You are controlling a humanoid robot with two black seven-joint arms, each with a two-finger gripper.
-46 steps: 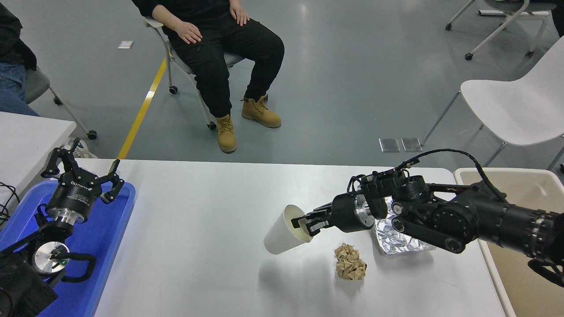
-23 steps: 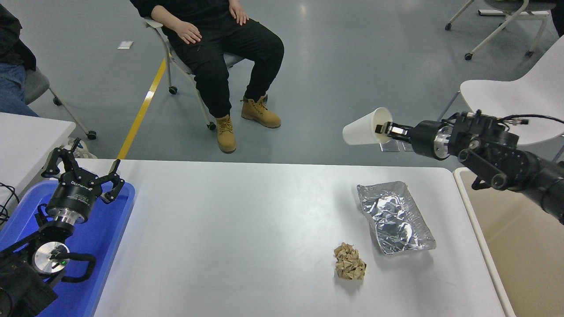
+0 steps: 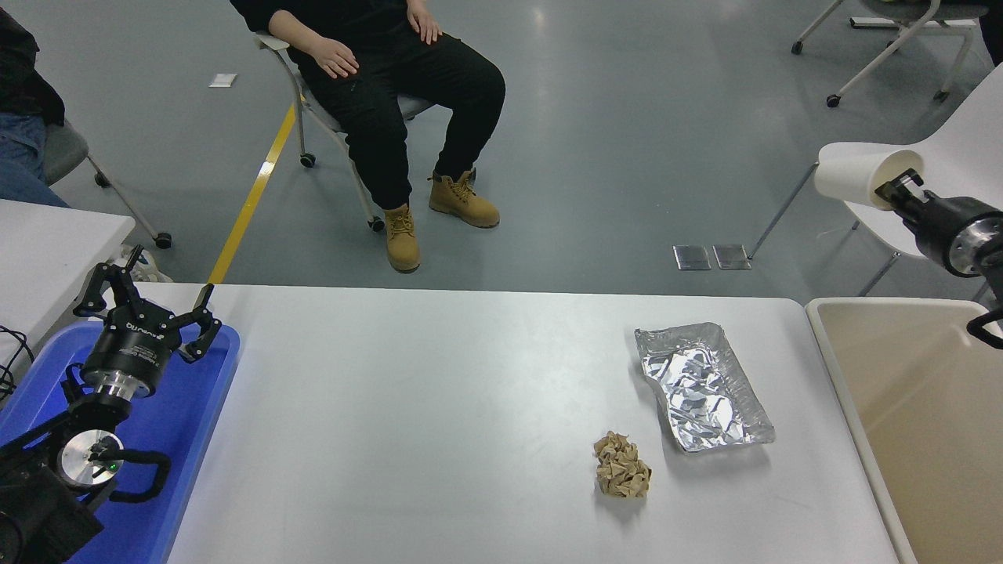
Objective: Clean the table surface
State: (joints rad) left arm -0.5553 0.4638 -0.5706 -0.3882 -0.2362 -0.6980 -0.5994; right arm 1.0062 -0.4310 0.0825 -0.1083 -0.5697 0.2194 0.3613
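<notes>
Right claw (image 3: pixel 893 190) grips a white paper cup (image 3: pixel 858 176) by its rim, high above the beige bin (image 3: pixel 925 407).

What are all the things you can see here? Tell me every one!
table surface: 1, glossy white, centre
foil tray: 1, silver, crumpled, on the table's right part
paper ball: 1, brown, crumpled, on the table near the foil tray
paper cup: 1, white, held on its side in the air above the bin
bin: 1, beige, right of the table
blue tray: 1, at the table's left edge
white chair: 1, far right
seated person: 1, black clothes, tan boots, beyond the table
left gripper: 1, black, jaws open, parked over the blue tray
right gripper: 1, black, gripping the cup's rim
</notes>
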